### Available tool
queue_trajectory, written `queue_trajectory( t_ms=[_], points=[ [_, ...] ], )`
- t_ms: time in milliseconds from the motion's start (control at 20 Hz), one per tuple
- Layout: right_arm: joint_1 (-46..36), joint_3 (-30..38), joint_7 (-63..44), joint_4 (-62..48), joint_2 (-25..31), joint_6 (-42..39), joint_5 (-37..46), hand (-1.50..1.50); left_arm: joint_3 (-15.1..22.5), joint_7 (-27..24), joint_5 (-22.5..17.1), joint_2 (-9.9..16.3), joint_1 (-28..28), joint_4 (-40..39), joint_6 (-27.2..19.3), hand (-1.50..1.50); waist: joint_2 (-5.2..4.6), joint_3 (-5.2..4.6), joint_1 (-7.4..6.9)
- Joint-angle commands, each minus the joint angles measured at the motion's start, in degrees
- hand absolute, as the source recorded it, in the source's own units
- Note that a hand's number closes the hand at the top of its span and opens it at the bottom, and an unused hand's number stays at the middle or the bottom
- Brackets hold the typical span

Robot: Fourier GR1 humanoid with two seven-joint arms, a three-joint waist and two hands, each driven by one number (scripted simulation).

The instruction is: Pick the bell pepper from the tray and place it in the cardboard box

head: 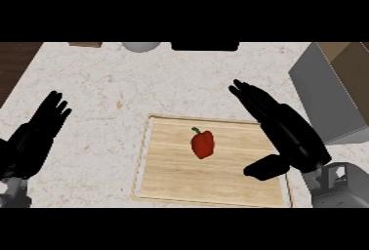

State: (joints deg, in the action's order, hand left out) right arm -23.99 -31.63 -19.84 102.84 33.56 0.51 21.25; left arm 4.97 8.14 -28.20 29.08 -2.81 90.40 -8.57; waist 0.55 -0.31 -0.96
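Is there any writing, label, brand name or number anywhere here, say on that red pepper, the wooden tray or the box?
None: no readable text shows on the bell pepper, the tray, the cardboard box, the counter, or either hand.

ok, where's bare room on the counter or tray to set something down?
Free: the counter between the left hand and the tray; the counter strip above the tray; tray wood left of and below the pepper. Crowded: the tray's right side, under the right hand, with the box close beyond it.
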Motion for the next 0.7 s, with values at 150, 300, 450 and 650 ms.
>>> queue_trajectory(
  t_ms=[150,300,450,650],
  points=[
    [-13.0,-6.6,-25.9,-1.2,-6.5,-17.7,-0.1,-1.5,0.0,-1.0,1.4,-1.0,0.5,0.1,-0.5,0.0,-0.33,0.09,-0.4],
    [-15.4,-7.1,-33.3,-2.5,-12.6,-21.1,-1.3,-1.5,-1.8,-0.7,-0.6,0.2,1.2,0.3,3.1,0.0,-0.41,0.2,0.18],
    [-16.3,-4.9,-37.3,-5.1,-17.5,-24.1,-4.3,-1.5,-1.4,0.3,1.2,-2.0,0.4,1.4,0.0,0.0,-0.45,0.27,0.51],
    [-17.5,-5.2,-35.6,-13.6,-21.5,-24.4,-1.0,-1.5,-3.3,2.8,0.6,-0.6,-0.6,0.9,2.4,0.0,-0.61,0.29,0.39]
  ],
)
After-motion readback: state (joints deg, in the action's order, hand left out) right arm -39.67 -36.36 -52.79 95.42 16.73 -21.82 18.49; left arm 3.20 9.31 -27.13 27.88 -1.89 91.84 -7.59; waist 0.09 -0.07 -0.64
